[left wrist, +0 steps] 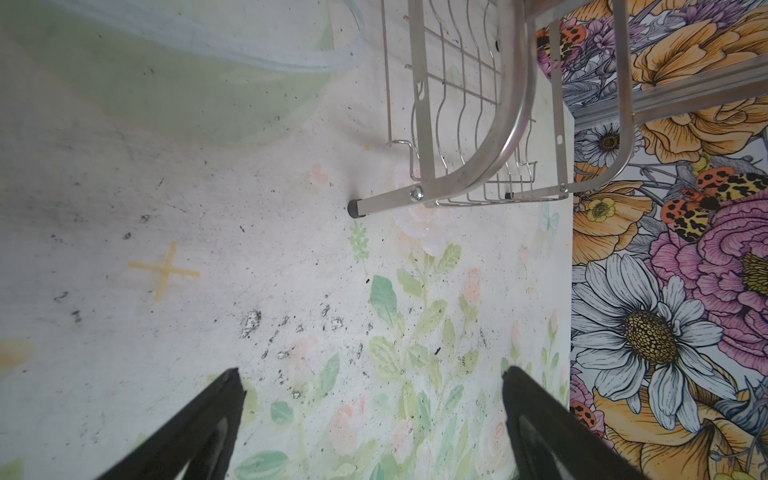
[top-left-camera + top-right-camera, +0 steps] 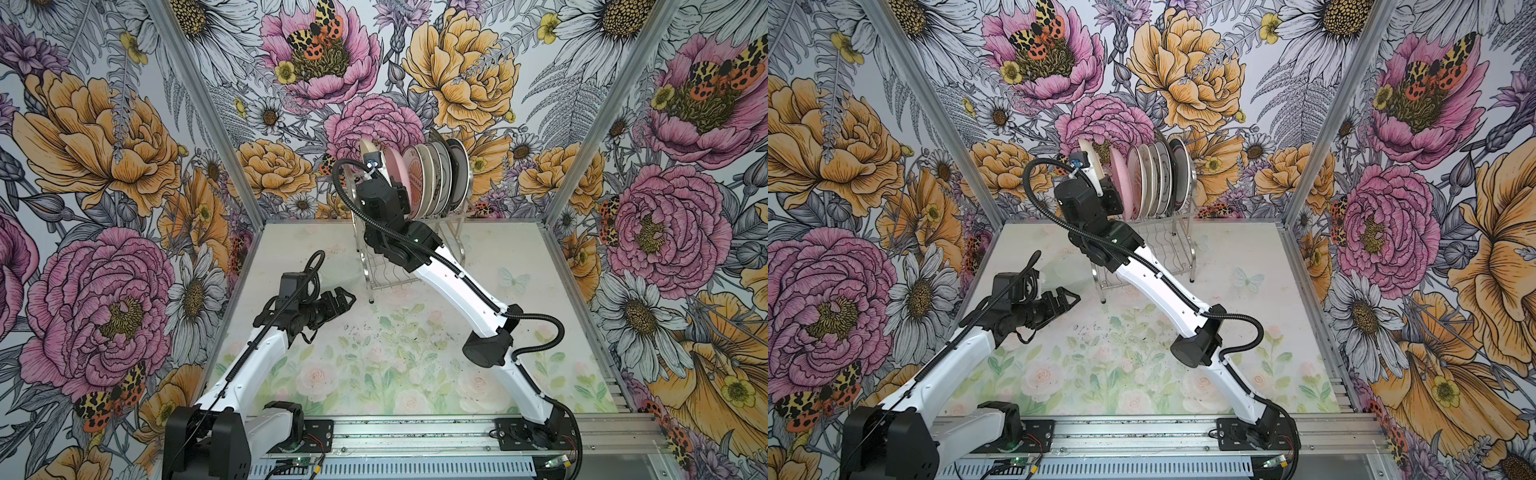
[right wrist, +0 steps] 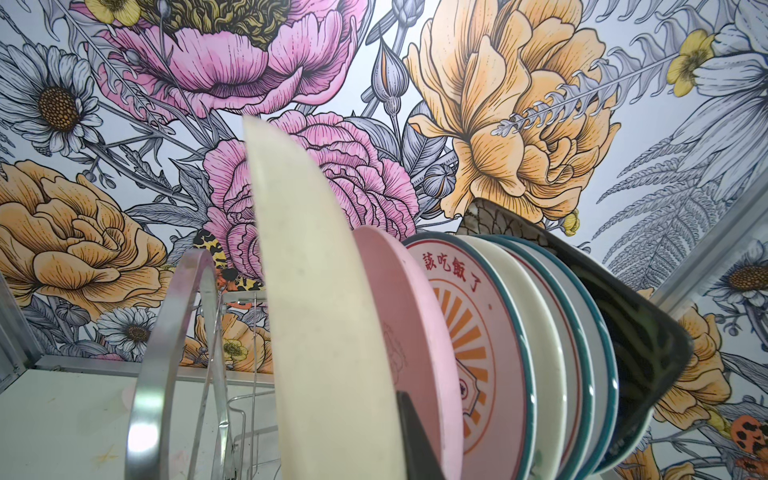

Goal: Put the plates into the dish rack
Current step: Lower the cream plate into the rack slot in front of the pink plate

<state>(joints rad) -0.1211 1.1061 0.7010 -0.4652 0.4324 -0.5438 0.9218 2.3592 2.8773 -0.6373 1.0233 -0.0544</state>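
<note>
right jaws: clamped on cream plate (image 3: 316,291) at its lower rim | plate: upright on edge at dish rack (image 3: 162,353) top tier, just beside pink plate (image 3: 399,332); slot likely straight below | left jaws: spread, empty, low over surface (image 1: 166,208), farther off

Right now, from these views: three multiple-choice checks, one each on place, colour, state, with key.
1. The plates stand: A) flat on the table B) in the dish rack's upper tier C) in its lower tier
2. Right beside the cream plate is a plate coloured: A) black B) green C) pink
3. The left gripper is: A) open, empty B) shut on a plate C) shut, empty
Key: 1 B, the row stands upright up top; 2 C, the pink plate adjoins it; 3 A, jaws apart over the table.
</note>
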